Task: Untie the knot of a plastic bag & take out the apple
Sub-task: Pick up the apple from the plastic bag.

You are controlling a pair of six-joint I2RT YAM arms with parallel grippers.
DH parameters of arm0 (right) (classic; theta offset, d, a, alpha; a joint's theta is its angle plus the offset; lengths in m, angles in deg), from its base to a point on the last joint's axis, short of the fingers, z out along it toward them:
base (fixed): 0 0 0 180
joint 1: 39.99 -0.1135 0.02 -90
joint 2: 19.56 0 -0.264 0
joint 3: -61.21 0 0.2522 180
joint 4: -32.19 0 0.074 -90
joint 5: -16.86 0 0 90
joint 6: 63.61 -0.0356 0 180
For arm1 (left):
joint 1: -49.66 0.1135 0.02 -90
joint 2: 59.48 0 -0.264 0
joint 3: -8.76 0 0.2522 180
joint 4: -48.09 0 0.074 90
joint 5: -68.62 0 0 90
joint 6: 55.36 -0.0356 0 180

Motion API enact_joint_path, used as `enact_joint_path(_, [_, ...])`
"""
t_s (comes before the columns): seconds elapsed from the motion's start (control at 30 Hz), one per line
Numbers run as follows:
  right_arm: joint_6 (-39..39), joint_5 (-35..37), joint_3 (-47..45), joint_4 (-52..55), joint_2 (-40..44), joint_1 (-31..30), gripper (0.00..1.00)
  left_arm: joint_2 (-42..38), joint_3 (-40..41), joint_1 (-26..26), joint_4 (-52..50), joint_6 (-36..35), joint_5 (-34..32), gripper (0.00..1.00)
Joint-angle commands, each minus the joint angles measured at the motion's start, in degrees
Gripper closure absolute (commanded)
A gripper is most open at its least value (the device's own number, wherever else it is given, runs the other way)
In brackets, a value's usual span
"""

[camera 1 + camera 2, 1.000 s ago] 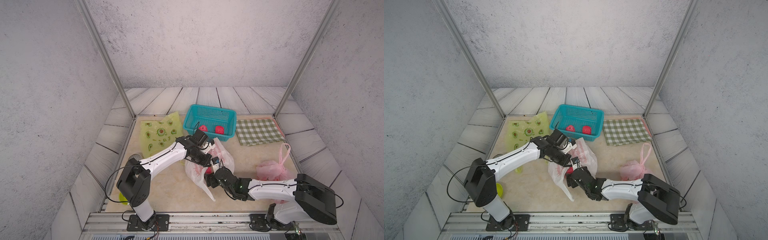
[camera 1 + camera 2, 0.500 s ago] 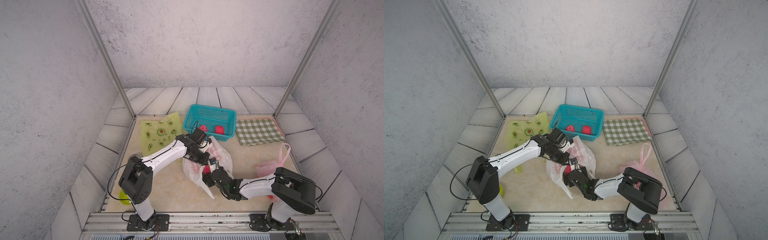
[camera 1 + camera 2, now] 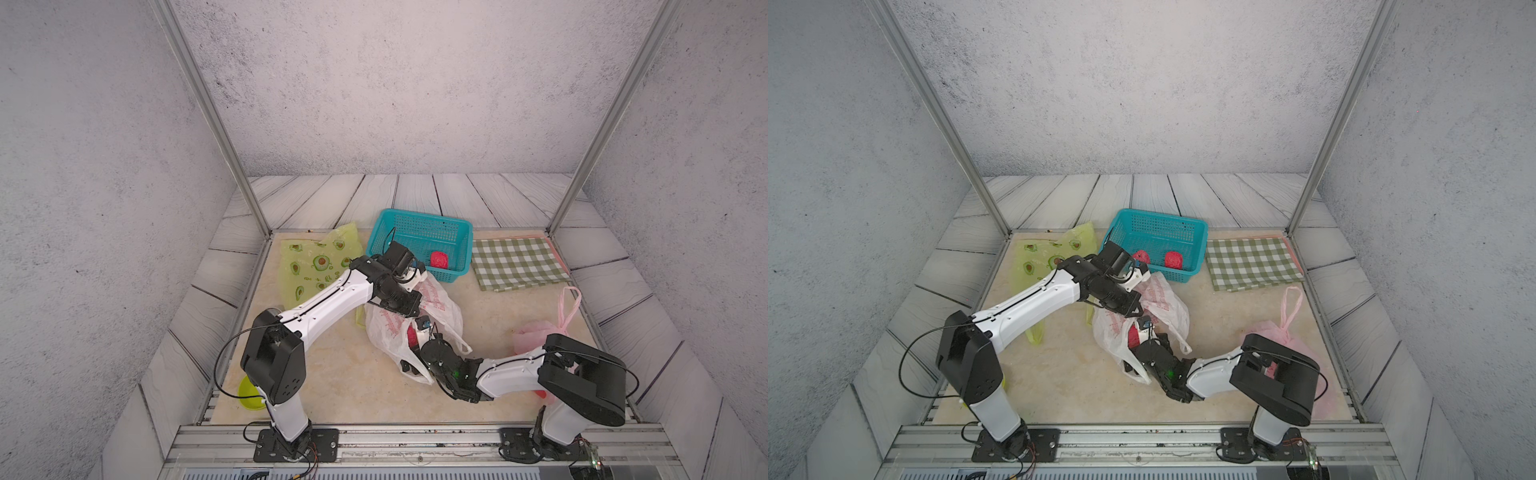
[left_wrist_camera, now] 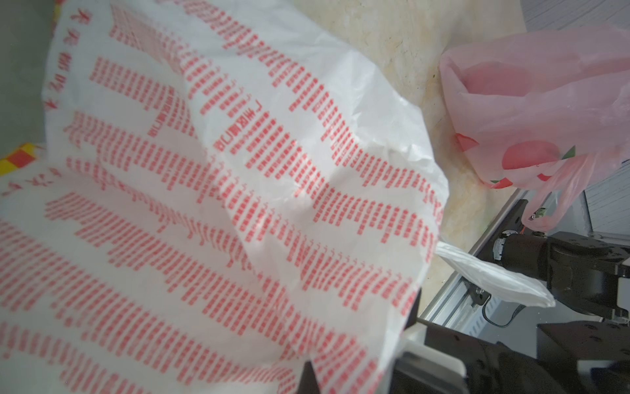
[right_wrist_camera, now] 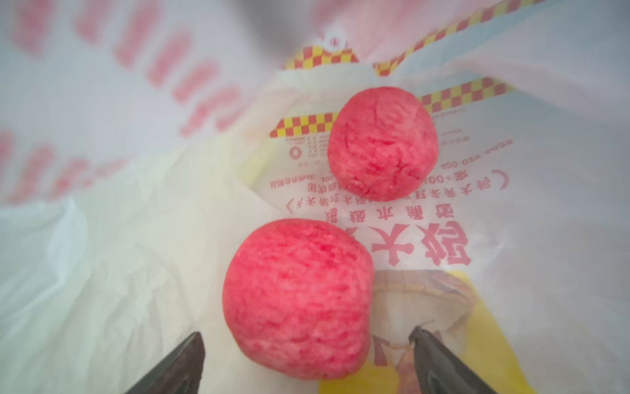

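We see our right tool (image 5: 306,334) spread wide inside the white printed plastic bag (image 3: 436,303), tips flanking the nearer apple (image 5: 296,296) at lower centre, a second apple (image 5: 381,143) beyond, while our left tool (image 3: 1129,307) pinches the bag's upper plastic mid-frame.

Left arm (image 3: 332,297) and right arm (image 3: 509,374): white links, black joints, black cables.

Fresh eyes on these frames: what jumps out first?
The white printed bag sits mid-table, pinched up by the left hand while the right hand reaches into its mouth. In the right wrist view two apples lie inside: the nearer apple between the open fingers, not yet gripped, and the farther apple beyond it. At the back, a teal basket holds more red fruit.
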Motion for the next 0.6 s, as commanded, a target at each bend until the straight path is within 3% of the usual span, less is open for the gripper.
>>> enact_joint_path(0.0, [0.5,-0.7,0.5,0.6,-1.7,-0.4,0.05,-3.4,-0.6,-0.5,-0.5,-1.0,0.5,1.0])
enact_joint_path(0.57, [4.7,6.7,10.6,6.9,-7.9,-0.2,0.01,-7.0,5.4,-0.6,1.9,0.3,4.3,1.0])
